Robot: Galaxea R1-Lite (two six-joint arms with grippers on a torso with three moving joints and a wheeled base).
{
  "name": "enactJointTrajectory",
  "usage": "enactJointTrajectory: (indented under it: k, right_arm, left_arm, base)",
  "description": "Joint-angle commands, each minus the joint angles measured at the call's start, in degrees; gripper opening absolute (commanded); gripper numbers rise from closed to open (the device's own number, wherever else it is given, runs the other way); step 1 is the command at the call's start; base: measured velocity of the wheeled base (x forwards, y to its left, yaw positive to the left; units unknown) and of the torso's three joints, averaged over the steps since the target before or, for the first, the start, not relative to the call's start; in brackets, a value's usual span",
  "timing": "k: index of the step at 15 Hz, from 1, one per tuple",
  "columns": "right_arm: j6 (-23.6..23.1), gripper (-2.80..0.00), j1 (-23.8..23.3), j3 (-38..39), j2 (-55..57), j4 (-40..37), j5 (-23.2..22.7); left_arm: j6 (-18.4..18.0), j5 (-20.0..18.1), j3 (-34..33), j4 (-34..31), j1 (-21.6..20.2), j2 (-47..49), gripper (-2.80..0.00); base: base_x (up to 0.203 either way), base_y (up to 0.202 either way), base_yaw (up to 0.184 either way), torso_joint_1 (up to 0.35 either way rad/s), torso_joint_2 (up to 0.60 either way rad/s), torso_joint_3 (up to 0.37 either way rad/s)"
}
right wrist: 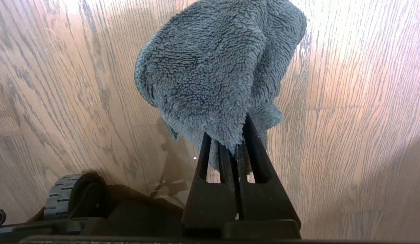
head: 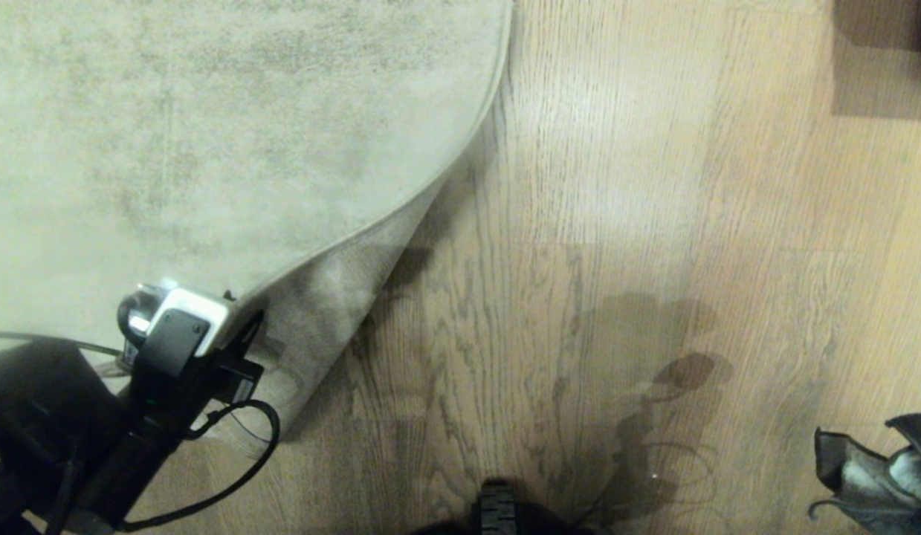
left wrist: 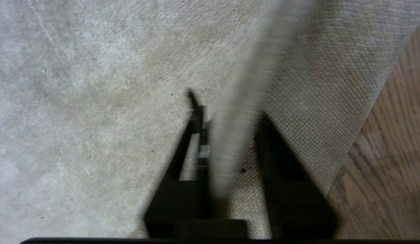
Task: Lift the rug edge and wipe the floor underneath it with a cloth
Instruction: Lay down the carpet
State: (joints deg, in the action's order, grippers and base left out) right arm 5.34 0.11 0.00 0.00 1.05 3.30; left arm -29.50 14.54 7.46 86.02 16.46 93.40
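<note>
Nearest to me, at the bottom edge of the head view, sits one ribbed wheel (head: 497, 505) of my base, on the floor (head: 616, 223), light wood-grain planks with a slight sheen. At the near right corner of that view the cloth in my right claw pokes in, and soft shadows lie on the planks between it and the wheel.

My right claw (right wrist: 234, 149) hangs above bare planks, its fingers pressed together on the cloth (right wrist: 216, 67), a fuzzy grey-blue rag that bunches up beyond the fingertips and clear of the floor. In the right wrist view the wheel and a dark part of my base show beside it.

My left claw (left wrist: 230, 135) is at the near left, at the rug edge (head: 401, 223). In the left wrist view its two black fingers (left wrist: 284, 162) stand apart with the thin, blurred border of the rug running up between them; I cannot tell whether either finger touches it. The pile side (left wrist: 94, 101) lies to one side of that border and the woven underside (left wrist: 318, 84) to the other. From the head view the corner is raised and curled, so the underside (head: 319, 319) faces the bare planks, and a shadow falls on the floor just beside the fold.

Farther off, the border drops in a curve and runs straight to the far edge of the view. Right of it the planks lie open all the way across, up to a dark patch (head: 884, 59) in the far right corner.
</note>
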Motion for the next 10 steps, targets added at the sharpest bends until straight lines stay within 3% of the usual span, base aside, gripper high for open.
enactJointTrajectory:
  k: [1,10]
  right_arm:
    - [0.0,-2.80,0.1,0.0,0.1,0.1,0.0]
    - [0.0,-2.80,0.1,0.0,0.1,0.0,0.0]
  left_arm:
    - [-0.2,0.2,-0.1,0.4,0.0,0.1,0.00]
    - [0.8,0.2,1.3,0.5,2.0,-4.6,0.00]
  base:
    - [0.000,0.000,0.000,0.000,0.00,0.000]
    - [0.000,0.000,0.000,0.000,0.00,0.000]
